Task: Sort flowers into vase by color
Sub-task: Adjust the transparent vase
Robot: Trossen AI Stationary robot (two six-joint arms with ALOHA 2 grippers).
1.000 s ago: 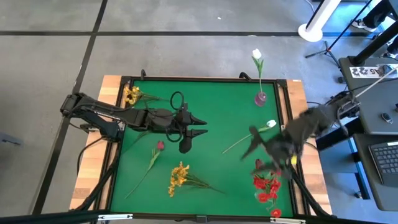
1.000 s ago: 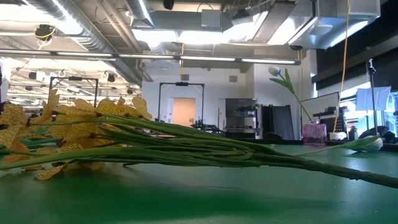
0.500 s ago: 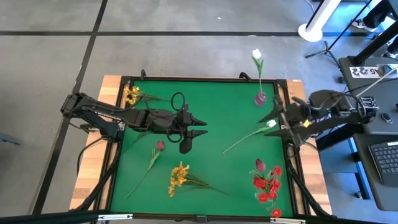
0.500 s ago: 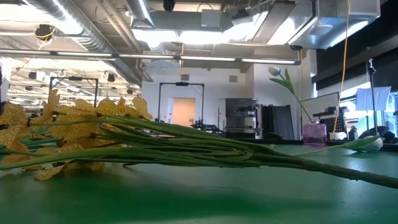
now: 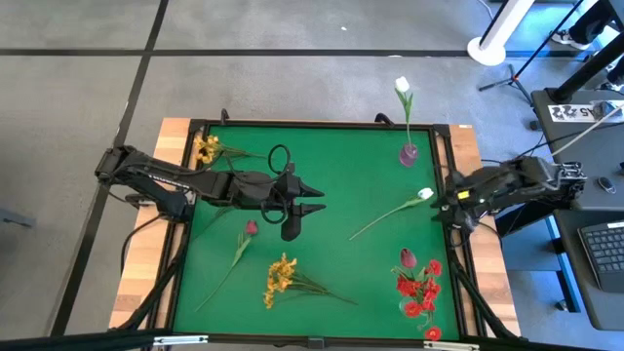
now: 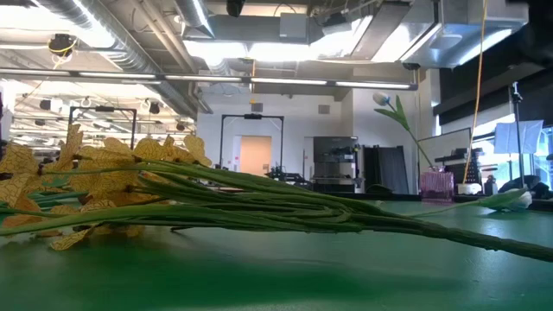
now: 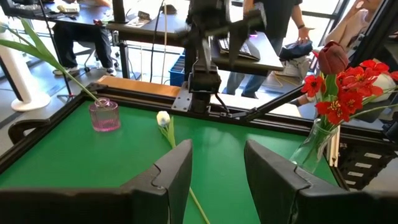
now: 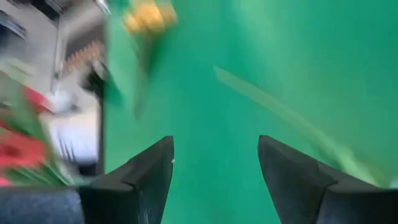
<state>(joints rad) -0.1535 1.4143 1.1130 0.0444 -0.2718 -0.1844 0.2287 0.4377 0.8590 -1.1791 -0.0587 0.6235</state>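
Where the green counter (image 5: 331,166) spreads inside its black frame and wooden border, the following lie on it, listed outward from the left end effector (image 5: 314,200), which hangs over the middle with fingers spread and nothing between them.

- Dark pink bud (image 5: 251,228): just beside the left end effector, on the near side of its arm; stem trailing toward the counter's near-left corner.
- Yellow spray (image 5: 280,277): farther toward the near edge, lying flat.
- Second yellow spray (image 5: 206,149): behind the left arm, at the far-left corner.
- White tulip, loose (image 5: 424,194): across the counter ahead of the left end effector, lying flat, bloom close to the right end effector (image 5: 441,200).
- Pink glass vase (image 5: 409,154): far-right corner, holding one upright white tulip (image 5: 402,86).
- Clear vase (image 5: 430,327): near-right corner, holding red flowers (image 5: 419,291) and one dark pink bud (image 5: 408,258).

The right end effector sits at the counter's right edge, fingers spread and empty, arm folded back over the frame.

Beyond the counter: grey tiled floor (image 5: 292,78), a white stand base (image 5: 490,49), desks with a keyboard (image 5: 603,249). The left wrist view shows people (image 7: 273,25) at desks.
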